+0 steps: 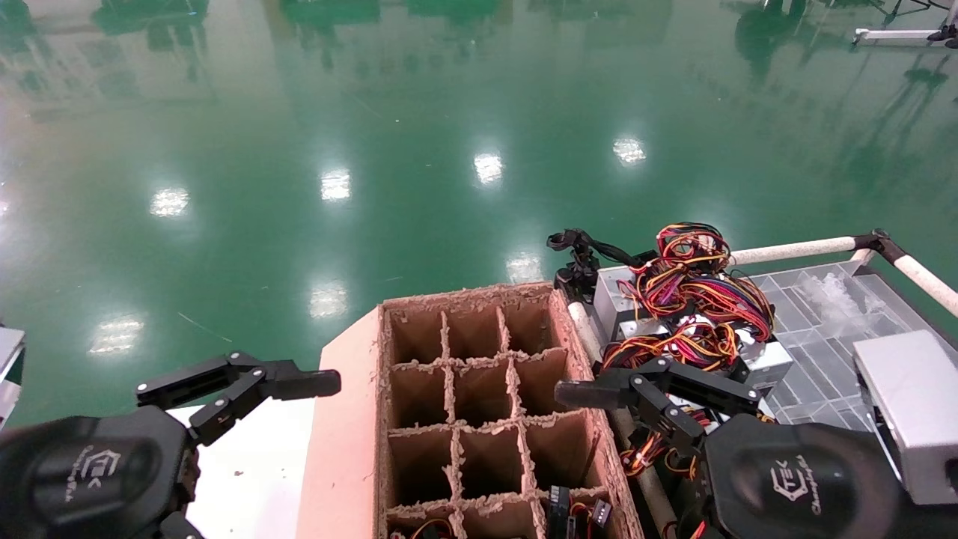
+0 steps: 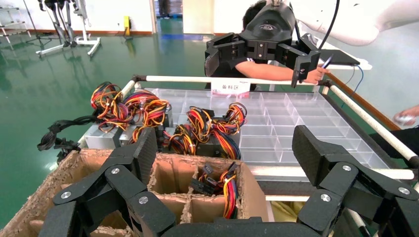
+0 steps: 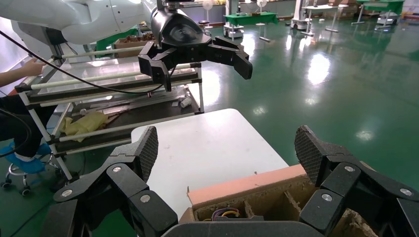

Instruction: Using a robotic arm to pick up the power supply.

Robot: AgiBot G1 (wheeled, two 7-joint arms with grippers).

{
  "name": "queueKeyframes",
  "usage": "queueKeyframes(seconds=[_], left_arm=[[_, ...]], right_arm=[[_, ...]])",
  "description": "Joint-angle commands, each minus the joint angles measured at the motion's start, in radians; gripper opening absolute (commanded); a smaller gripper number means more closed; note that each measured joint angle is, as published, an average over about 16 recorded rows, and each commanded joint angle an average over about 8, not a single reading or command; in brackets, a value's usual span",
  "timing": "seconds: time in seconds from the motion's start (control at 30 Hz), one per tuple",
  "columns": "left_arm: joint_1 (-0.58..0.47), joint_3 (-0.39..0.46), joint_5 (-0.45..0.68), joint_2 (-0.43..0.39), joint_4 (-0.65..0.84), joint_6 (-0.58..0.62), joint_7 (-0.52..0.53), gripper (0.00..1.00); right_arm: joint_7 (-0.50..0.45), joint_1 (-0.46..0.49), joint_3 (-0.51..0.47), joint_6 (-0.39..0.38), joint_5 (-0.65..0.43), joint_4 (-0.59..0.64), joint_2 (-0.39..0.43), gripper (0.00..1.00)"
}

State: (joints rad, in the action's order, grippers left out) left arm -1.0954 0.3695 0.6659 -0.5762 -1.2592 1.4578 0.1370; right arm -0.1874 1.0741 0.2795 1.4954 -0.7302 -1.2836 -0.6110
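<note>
The power supply [image 1: 763, 364] is a silver-grey box with a red, orange and black wire bundle [image 1: 685, 343]. It lies among other supplies on the tray to the right of the cardboard box. The left wrist view shows the power supply [image 2: 212, 129] beyond the box's rim. My right gripper [image 1: 591, 393] hangs open over the box's right edge, on the near side of that bundle and apart from it, with nothing between its fingers [image 3: 148, 150]. My left gripper [image 1: 299, 385] is open and empty to the left of the box, with its fingers [image 2: 143, 150] spread wide.
A divided cardboard box [image 1: 352, 419] stands between the arms, with connectors and wires in a near cell [image 1: 572, 516]. Another supply with yellow, orange and purple wires [image 1: 692, 273] sits farther back. A clear-divider tray [image 1: 831, 329] with a pipe rail [image 1: 793, 251] holds a grey box [image 1: 913, 404]. A white table [image 1: 247, 464] is at left.
</note>
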Motion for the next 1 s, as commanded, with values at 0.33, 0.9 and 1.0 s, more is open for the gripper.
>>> queueKeyframes(seconds=[0.33,0.9,1.0], left_arm=[[0.0,0.0,0.0,0.0,0.0,0.0,0.0,0.0],[0.0,0.0,0.0,0.0,0.0,0.0,0.0,0.0],[0.0,0.0,0.0,0.0,0.0,0.0,0.0,0.0]], right_arm=[[0.0,0.0,0.0,0.0,0.0,0.0,0.0,1.0],[-0.001,0.012,0.011,-0.013,-0.032,0.005,-0.005,1.0],[-0.006,0.034,0.036,-0.016,-0.089,0.009,-0.008,1.0]])
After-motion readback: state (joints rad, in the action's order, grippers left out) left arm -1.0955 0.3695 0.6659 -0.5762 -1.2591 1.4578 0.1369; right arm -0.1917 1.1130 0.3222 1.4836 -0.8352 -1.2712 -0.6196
